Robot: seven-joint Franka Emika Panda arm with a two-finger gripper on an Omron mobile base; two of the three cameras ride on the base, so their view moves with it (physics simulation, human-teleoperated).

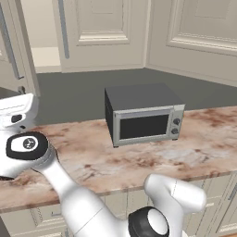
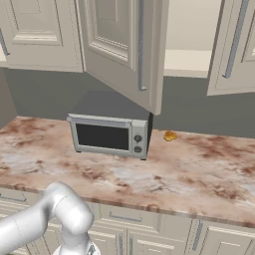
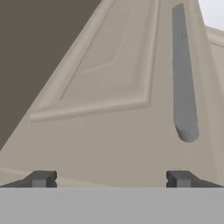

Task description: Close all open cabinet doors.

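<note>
Cream-beige cabinet doors hang above a silver toaster oven (image 2: pixel 110 134), which sits on the marbled brown-and-white tabletop (image 2: pixel 199 169) with its glass front facing the robot. In the right base view, the door directly above the toaster oven (image 2: pixel 122 50) stands swung out from its cabinet, its long grey bar handle (image 2: pixel 141 45) near its free edge, and its lower corner reaches down in front of the oven's top. To the right of the toaster oven and higher up, a second door (image 2: pixel 234 45) also angles open, leaving the pale cabinet interior (image 2: pixel 191 30) exposed between the two. Up and to the left of the toaster oven, another panelled door (image 2: pixel 35 32) lies flat against its cabinet. A small orange-yellow item (image 2: pixel 170 135) rests on the tabletop just right of the toaster oven, too small to identify.

The claw (image 3: pixel 109 179) has its fingertips (image 3: pixel 41 178) spread wide apart, holding nothing. It faces a panelled door (image 3: pixel 109 96) at close range, with that door's grey bar handle (image 3: pixel 183 78) above the right-hand fingertip. Whether the fingertips touch the door cannot be told.

In the left base view, the arm's white wrist (image 1: pixel 18 115) sits to the left of the toaster oven, beside a door edge (image 1: pixel 21 46).
</note>
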